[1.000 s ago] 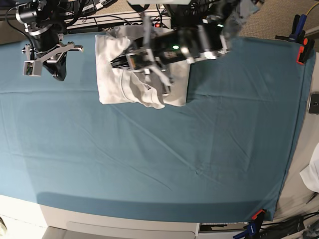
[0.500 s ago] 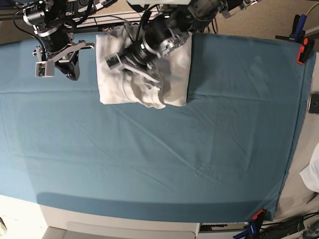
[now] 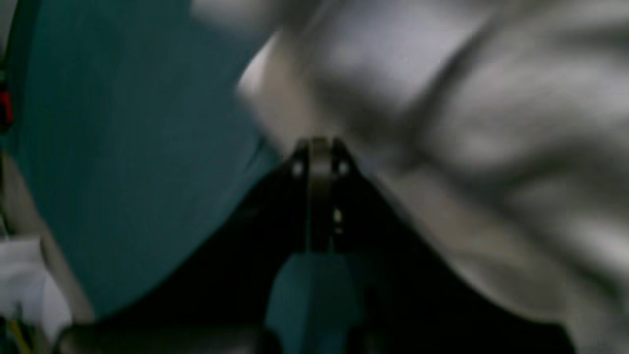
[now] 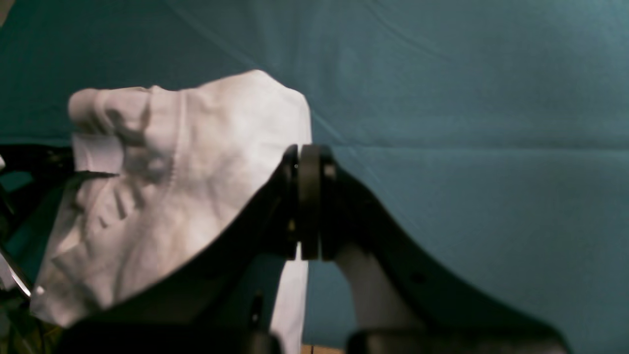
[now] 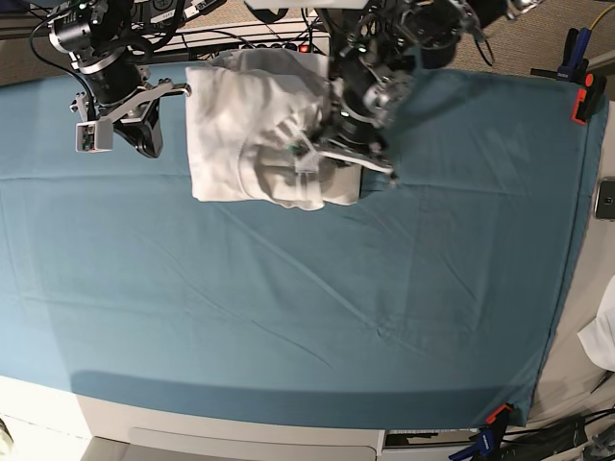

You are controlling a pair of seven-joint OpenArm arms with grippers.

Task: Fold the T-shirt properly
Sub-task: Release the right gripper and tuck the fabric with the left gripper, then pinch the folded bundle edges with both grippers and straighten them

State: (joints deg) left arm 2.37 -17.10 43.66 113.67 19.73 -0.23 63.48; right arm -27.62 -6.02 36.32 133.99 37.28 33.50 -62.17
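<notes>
Folded T-shirt (image 5: 240,134) on teal sheet (image 5: 288,307), left gripper (image 5: 332,158) over its right edge, jaws closed, empty, right gripper (image 5: 135,134) beside it, closed, empty

Both arms are built of black segments with silver-grey brackets and trailing black cables. A white block is carried on the right gripper (image 5: 144,144). Black curved fingers with small bright screws are seen on the left gripper (image 3: 319,147).

The T-shirt (image 5: 240,134) is soft matt white cotton, rumpled and creased. The teal cloth sheet (image 5: 307,298) over the bench looks smooth, matt, faintly wrinkled. Both claws' fingers (image 4: 309,196) are dull black plastic.
</notes>
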